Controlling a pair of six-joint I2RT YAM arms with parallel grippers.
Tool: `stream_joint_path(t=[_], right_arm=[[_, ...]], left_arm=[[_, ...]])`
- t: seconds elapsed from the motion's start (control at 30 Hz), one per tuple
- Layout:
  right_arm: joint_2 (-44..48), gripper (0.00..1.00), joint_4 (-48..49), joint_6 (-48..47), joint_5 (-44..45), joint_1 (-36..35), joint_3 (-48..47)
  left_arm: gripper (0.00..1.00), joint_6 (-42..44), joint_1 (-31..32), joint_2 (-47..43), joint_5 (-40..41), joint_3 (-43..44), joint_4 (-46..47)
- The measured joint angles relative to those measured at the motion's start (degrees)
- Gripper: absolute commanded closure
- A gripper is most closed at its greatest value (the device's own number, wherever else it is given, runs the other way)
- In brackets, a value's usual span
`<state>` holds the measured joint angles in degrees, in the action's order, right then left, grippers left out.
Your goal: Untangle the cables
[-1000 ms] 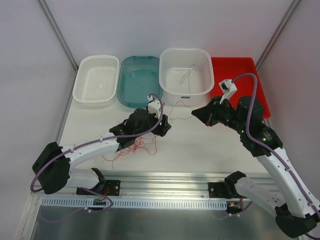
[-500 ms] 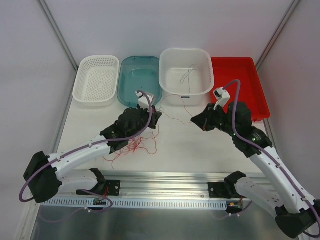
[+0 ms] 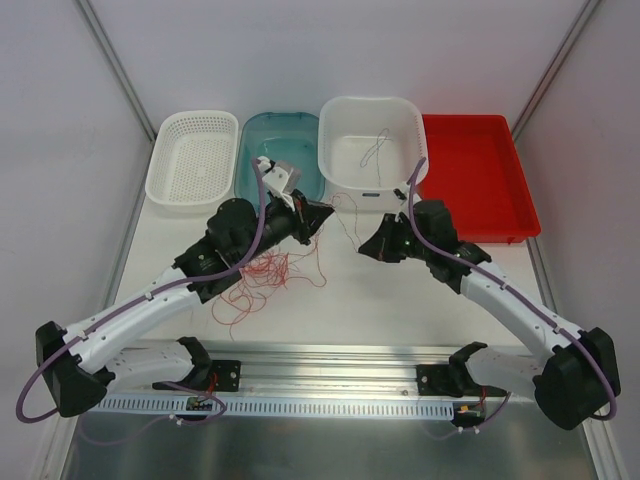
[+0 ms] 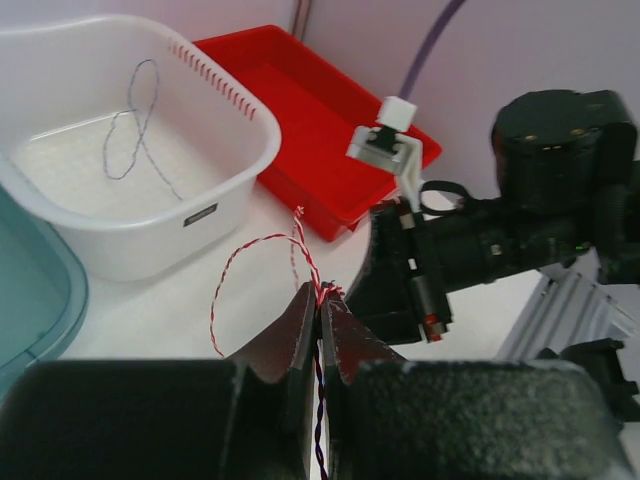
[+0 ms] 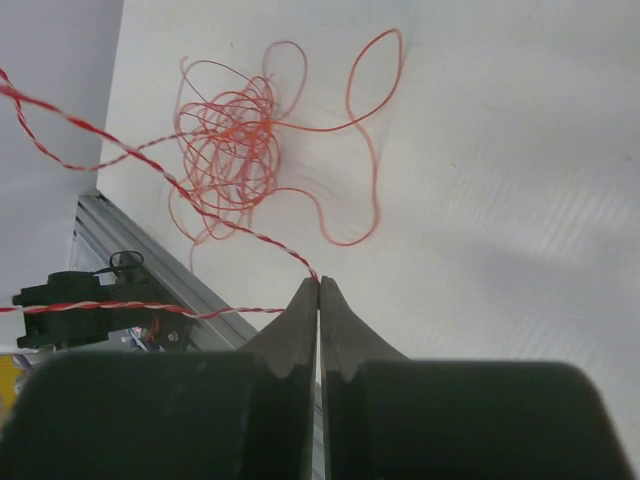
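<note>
1. Left hand (image 4: 320, 300) pinches thin red-and-white twisted cable (image 4: 306, 255), just before the white plastic tub (image 4: 230, 190).
2. Right hand (image 5: 319, 285) clamps seemingly the same strand.
3. Red wire tangle (image 3: 262, 282) lies near the white worktop (image 3: 400, 295)'s front edge.

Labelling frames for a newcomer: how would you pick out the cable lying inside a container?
At the far edge of the table, find the deep white tub between the teal tray and the red tray. On its floor lies one thin grey cable, looped and alone, unlike the red tangle outside.
</note>
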<state>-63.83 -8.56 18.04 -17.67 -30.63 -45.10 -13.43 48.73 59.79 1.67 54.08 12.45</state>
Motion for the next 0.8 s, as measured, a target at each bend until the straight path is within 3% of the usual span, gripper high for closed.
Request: stream_joint_path(t=[0.37,0.6,0.8], right_arm=[[-5.7,0.97,12.6,3.9,-5.2,-2.2,-3.7],[-6.0,0.75,13.4,3.9,-5.5,-2.5,-2.5],[-0.8,0.51,6.3,-0.4,-2.7,-2.6,-1.0]], left_arm=[[1.00,-5.6,-1.2,6.7,-10.7,12.1,-1.2],[1.00,-2.5,-1.2,7.5,-6.1,12.9,-2.5],[1.00,0.9,-1.2,6.6,2.1,10.4,-2.8]])
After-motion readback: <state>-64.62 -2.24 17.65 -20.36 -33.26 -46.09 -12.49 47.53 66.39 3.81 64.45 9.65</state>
